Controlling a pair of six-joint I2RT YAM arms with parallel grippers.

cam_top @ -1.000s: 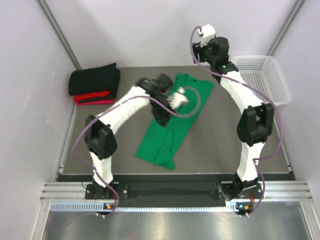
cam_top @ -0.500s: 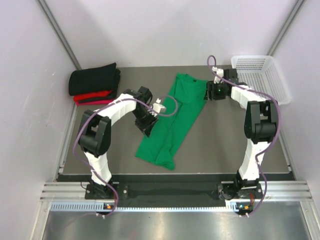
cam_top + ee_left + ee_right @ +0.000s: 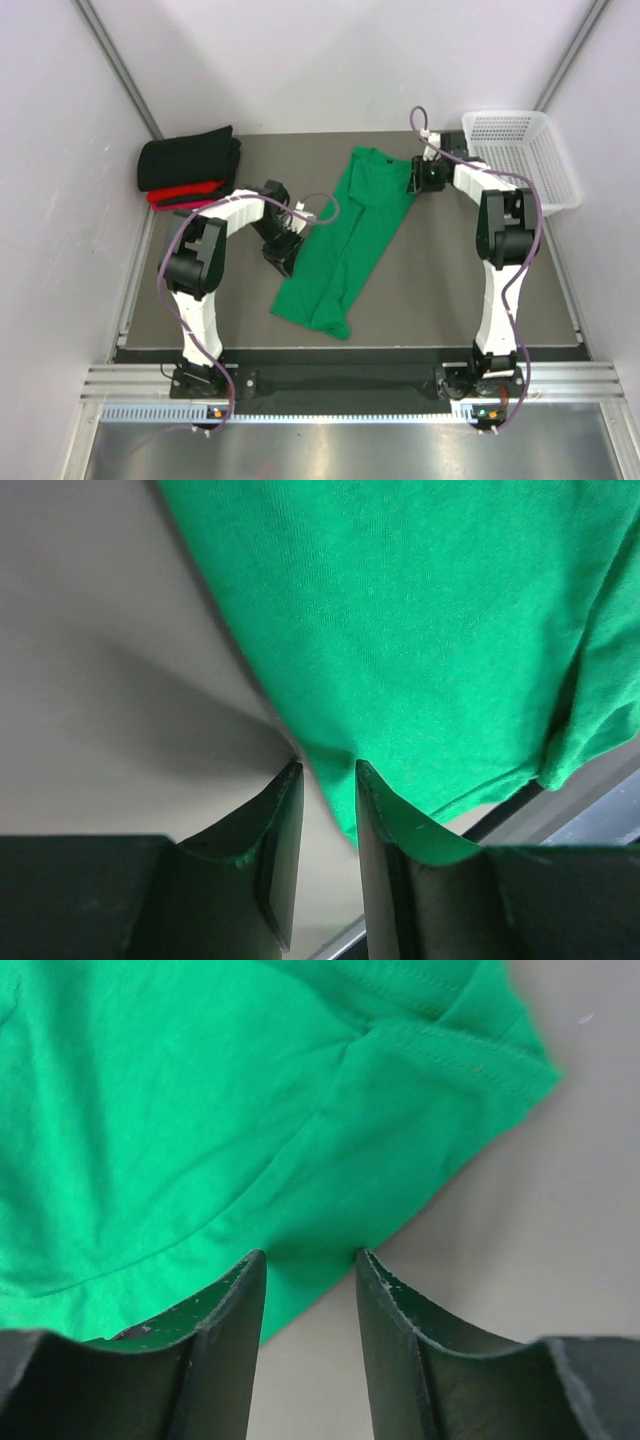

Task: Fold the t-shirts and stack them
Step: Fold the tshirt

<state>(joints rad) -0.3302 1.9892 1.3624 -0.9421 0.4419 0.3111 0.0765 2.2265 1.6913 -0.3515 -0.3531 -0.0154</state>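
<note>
The bright green t-shirt lies diagonally on the grey table, folded into a long strip, collar at the far end. My left gripper is low at its left edge. In the left wrist view the jaws stand a little apart, with the green t-shirt's edge between the tips. My right gripper is at the far right sleeve. Its jaws are open around the hem of the green t-shirt. A folded black t-shirt rests on a red t-shirt at the far left.
A white mesh basket stands at the far right corner. White walls close in on the left, back and right of the table. A metal rail runs along the near edge.
The right arm has dropped from high up to the shirt's right sleeve. The left gripper has slid left and down to the shirt's left edge. Both jaws have narrowed.
</note>
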